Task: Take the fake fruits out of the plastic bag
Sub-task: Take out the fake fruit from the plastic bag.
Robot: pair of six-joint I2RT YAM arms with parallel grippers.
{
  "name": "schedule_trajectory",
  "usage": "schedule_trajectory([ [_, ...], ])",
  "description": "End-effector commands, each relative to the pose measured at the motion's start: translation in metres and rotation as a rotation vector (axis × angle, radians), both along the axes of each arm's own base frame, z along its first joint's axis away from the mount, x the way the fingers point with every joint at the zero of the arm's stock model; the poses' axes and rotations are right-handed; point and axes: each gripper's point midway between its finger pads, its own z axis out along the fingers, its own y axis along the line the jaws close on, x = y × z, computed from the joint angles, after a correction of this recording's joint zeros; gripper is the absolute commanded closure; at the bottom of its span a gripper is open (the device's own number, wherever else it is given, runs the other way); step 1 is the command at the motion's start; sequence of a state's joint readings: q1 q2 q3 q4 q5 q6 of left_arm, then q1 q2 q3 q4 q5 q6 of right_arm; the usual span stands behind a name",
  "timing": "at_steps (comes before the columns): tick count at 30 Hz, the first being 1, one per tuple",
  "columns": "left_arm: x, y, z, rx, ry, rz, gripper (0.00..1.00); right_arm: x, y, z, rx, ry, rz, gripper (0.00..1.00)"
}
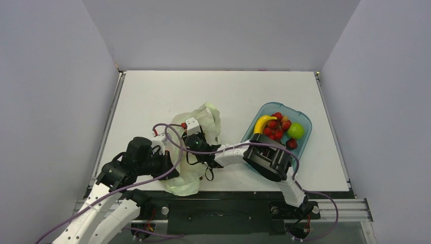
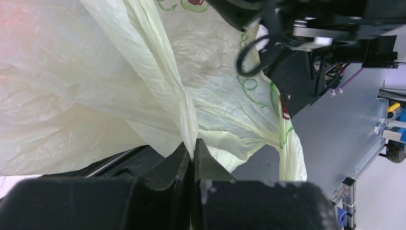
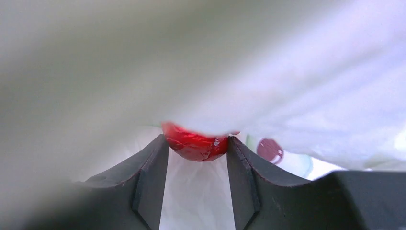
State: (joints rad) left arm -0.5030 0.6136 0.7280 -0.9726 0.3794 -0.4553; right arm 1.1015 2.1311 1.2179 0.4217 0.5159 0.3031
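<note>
white table carries the crumpled plastic bag at front-centre w/ blue tray to its right holding a banana etc., left gripper pinched shut on the bag's film, right gripper inside it clamping a red fruit btwn both fingers.

My left arm rises from its base and bends to the right. My left fingers are pressed together on a fold of the plastic bag. My right arm folds at the elbow and stretches left, and my right fingers are clamped against a red fruit between their tips.
</note>
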Motion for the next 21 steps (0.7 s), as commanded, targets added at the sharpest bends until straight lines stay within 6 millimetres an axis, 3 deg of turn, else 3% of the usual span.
schedule_trajectory([
  [1, 0.006, -0.007, 0.012, -0.040, -0.060, -0.028, 1.00, -0.012, -0.005, 0.065, 0.103, -0.045, 0.023, 1.00],
  [4, 0.007, -0.006, 0.012, -0.037, -0.065, -0.021, 1.00, -0.025, -0.012, 0.075, 0.132, -0.020, 0.062, 1.00],
  [13, 0.016, 0.002, 0.024, -0.017, -0.128, 0.038, 1.00, -0.068, -0.031, 0.072, 0.178, 0.104, 0.179, 1.00],
  [21, 0.039, 0.002, 0.060, -0.043, -0.302, 0.059, 1.00, -0.089, -0.060, 0.108, 0.200, 0.091, 0.212, 1.00],
])
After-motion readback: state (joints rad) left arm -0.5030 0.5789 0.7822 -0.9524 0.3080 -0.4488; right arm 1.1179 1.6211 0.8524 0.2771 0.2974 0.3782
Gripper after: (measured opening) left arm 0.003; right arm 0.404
